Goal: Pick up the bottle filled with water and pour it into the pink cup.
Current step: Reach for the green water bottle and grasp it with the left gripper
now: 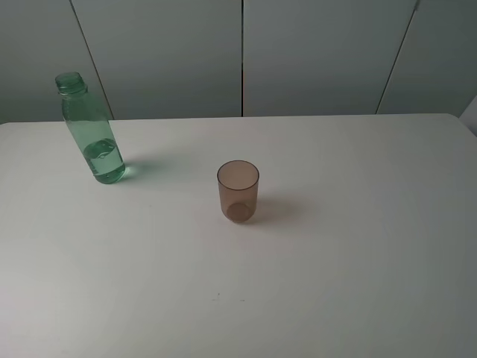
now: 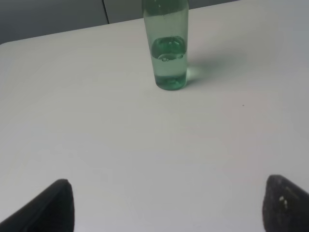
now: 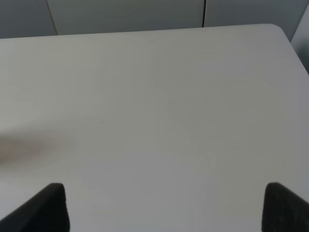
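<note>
Your left fingers [image 2: 52, 210] were spread wide, gripping nothing, clear of bottle [image 2: 166, 53] standing ahead on surface [image 1: 335, 261]. Your right fingers [image 3: 46, 208] were equally wide, empty. Pink cup [image 1: 238, 191] stood mid-surface, apart from bottle.

A white tabletop [image 1: 335, 261] fills most of the room's view, matte and plain, with a rounded far corner [image 1: 456, 118] on the right side. A tiny dark speck [image 1: 218, 296] sits on its near half. Behind the far edge stands a wall of pale grey panels [image 1: 164, 60], split by thin dark seams [image 1: 242, 56], some upright and some slanted.
</note>
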`<move>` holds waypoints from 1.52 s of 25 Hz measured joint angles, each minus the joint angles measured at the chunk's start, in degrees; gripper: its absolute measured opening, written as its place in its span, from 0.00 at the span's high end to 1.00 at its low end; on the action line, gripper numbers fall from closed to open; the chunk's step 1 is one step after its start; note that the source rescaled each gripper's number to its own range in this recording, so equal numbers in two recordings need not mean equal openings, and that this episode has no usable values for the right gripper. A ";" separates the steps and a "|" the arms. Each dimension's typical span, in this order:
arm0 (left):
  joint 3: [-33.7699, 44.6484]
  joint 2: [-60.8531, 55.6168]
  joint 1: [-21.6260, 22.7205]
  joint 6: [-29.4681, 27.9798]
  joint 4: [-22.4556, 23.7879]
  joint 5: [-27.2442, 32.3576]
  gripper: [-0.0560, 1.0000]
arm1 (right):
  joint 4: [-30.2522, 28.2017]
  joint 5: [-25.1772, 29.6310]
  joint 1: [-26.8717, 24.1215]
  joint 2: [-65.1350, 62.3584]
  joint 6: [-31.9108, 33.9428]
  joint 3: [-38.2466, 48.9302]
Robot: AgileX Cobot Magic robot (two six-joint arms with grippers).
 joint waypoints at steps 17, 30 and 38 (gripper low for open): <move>-3.42 6.57 0.00 -0.28 0.97 1.20 0.00 | 0.00 0.00 0.00 0.00 0.00 0.00; 0.29 36.83 0.10 -0.28 0.38 -38.39 0.00 | 0.00 0.00 0.00 0.00 0.00 0.00; 8.38 49.24 6.12 -0.10 -3.04 -58.04 0.00 | 0.00 0.00 0.00 0.00 0.00 0.00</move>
